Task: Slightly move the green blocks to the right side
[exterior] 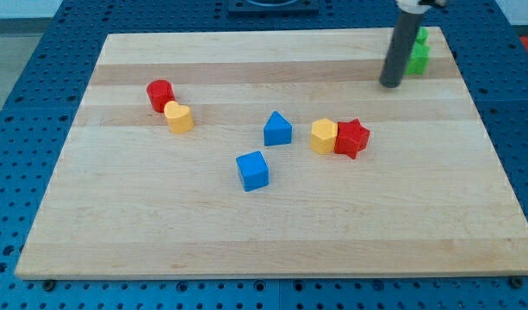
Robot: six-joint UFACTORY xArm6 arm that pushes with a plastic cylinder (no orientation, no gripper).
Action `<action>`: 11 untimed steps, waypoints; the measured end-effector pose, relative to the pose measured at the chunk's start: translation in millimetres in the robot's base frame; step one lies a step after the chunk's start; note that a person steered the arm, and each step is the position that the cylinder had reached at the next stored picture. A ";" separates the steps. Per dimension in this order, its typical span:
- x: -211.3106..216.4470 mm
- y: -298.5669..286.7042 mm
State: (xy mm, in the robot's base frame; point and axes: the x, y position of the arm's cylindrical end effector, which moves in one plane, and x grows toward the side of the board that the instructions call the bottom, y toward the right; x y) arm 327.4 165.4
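Observation:
Two green blocks sit at the view's top right of the wooden board: one green block in front and another green block just behind it, touching; their shapes are partly hidden. The dark rod comes down from the top edge, and my tip rests on the board just left of and slightly below the front green block, very close to it; I cannot tell whether it touches.
A red cylinder touches a yellow block at the left. A blue triangular block and a blue cube sit mid-board. A yellow block touches a red star. The board's right edge is near the green blocks.

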 end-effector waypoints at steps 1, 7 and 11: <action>-15.5 -21.1; -79.0 15.0; -78.2 44.8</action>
